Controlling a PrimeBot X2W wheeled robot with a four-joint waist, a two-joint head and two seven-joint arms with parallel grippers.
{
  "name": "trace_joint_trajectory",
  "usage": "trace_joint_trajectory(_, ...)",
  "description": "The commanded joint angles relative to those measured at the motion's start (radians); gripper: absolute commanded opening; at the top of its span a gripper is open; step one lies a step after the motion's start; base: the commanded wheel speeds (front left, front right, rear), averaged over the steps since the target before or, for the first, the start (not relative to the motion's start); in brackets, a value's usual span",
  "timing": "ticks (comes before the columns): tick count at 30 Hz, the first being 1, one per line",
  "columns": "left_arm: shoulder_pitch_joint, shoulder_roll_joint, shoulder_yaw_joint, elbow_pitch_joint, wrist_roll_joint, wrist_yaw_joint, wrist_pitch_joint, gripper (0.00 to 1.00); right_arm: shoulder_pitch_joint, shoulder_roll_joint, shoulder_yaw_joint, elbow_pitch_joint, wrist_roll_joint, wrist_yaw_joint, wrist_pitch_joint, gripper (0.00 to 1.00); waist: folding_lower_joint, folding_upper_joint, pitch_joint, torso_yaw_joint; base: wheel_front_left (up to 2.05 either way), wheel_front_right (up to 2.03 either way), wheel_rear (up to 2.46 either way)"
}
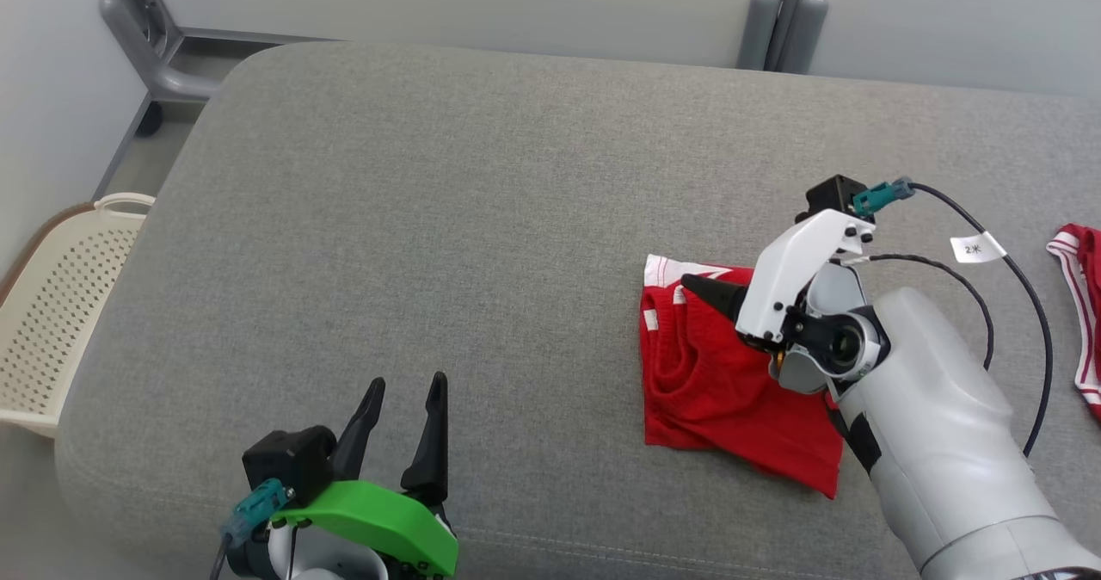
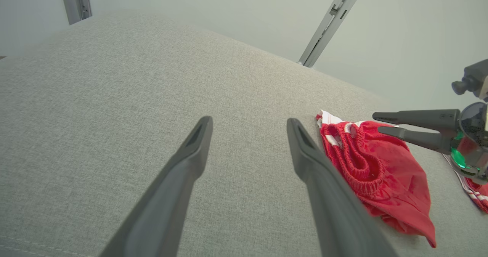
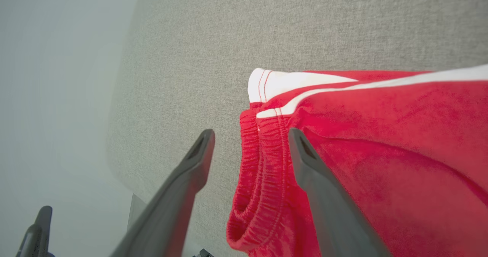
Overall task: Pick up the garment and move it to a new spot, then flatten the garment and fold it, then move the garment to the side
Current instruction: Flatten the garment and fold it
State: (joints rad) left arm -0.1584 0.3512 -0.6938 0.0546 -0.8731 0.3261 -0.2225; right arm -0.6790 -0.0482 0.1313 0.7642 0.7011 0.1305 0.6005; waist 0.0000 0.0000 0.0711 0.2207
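Farthest out to the left of the left gripper [image 1: 407, 379] stands one cream perforated basket [image 1: 60, 305], off the edge of the one grey upholstered cushion [image 1: 430, 219]. There are two grippers. The left one, with a green housing, hovers over bare grey fabric, its two dark fingers spread wide and holding nothing.

Well to that gripper's right lies the first of two red garments, the folded garment [image 1: 714, 391]. It sits directly under the right gripper [image 3: 250, 133], which has a white housing. In the right wrist view this gripper's two fingers stand wide apart and clamp nothing, and the garment's waistband runs between them. From the left wrist view the fingers sit just above the cloth; whether they touch it cannot be told.

The folded garment is bright red, gathered into a compact, roughly rectangular bundle with soft wrinkles. Its ribbed elastic waistband curves along the side facing the left gripper. White stripes and a white corner patch show at the far edge, just beyond the right fingertips.

Two dark cables [image 1: 1032, 305] loop off the right wrist, carrying one white tag [image 1: 981, 247]. Right of that arm lies the second garment [image 1: 1091, 305], red with white striped trim, cut by the frame edge.
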Motion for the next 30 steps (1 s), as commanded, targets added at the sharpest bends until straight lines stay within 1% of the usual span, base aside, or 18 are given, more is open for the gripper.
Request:
trace_joint_trajectory(1, -0.002, 0.003, 0.003, 0.001, -0.002, 0.002, -0.004, 1.00, -0.018, -0.003, 0.010, 0.009, 0.015, 0.000, -0.010, 1.00, 0.0000, 0.0000, -0.012, -0.013, 0.00, 0.00, 0.00)
trace_joint_trajectory(4, 0.006, 0.008, 0.005, -0.003, -0.003, 0.008, -0.005, 1.00, -0.056, -0.004, 0.018, 0.016, 0.041, 0.000, -0.031, 1.00, 0.0000, 0.0000, -0.025, -0.034, 0.00, 0.00, 0.00)
trace_joint_trajectory(8, 0.017, 0.014, 0.005, -0.013, 0.002, 0.015, -0.004, 1.00, -0.083, -0.004, 0.012, -0.021, 0.050, 0.000, -0.054, 1.00, 0.0000, 0.0000, -0.036, -0.068, 0.00, 0.00, 0.00)
trace_joint_trajectory(10, 0.020, 0.016, 0.002, -0.020, 0.005, 0.018, -0.003, 1.00, -0.078, -0.022, 0.001, -0.051, 0.042, 0.000, -0.058, 1.00, 0.0000, 0.0000, -0.038, -0.085, 0.00, 0.00, 0.00)
trace_joint_trajectory(14, 0.025, 0.024, 0.001, -0.032, 0.010, 0.026, 0.001, 1.00, -0.024, -0.077, -0.011, -0.119, 0.046, 0.000, -0.054, 1.00, 0.0000, 0.0000, -0.033, -0.122, 0.00, 0.00, 0.00)
trace_joint_trajectory(15, 0.025, 0.024, 0.001, -0.032, 0.010, 0.026, 0.001, 1.00, -0.024, -0.077, -0.011, -0.119, 0.046, 0.000, -0.054, 1.00, 0.0000, 0.0000, -0.033, -0.122, 0.00, 0.00, 0.00)
trace_joint_trajectory(21, 0.016, 0.036, 0.008, -0.059, 0.018, 0.041, 0.004, 1.00, 0.093, -0.152, -0.012, -0.215, 0.067, 0.000, -0.076, 1.00, 0.0000, 0.0000, -0.005, -0.169, 0.00, 0.00, 0.00)
trace_joint_trajectory(25, 0.000, 0.048, 0.011, -0.077, 0.029, 0.052, 0.009, 1.00, 0.170, -0.166, -0.010, -0.246, 0.096, 0.000, -0.104, 1.00, 0.0000, 0.0000, 0.019, -0.178, 0.00, 0.00, 0.00)
trace_joint_trajectory(30, -0.020, 0.065, 0.014, -0.101, 0.039, 0.064, 0.023, 1.00, 0.221, -0.158, 0.000, -0.237, 0.124, 0.000, -0.151, 1.00, 0.0000, 0.0000, 0.051, -0.166, 0.00, 0.00, 0.00)
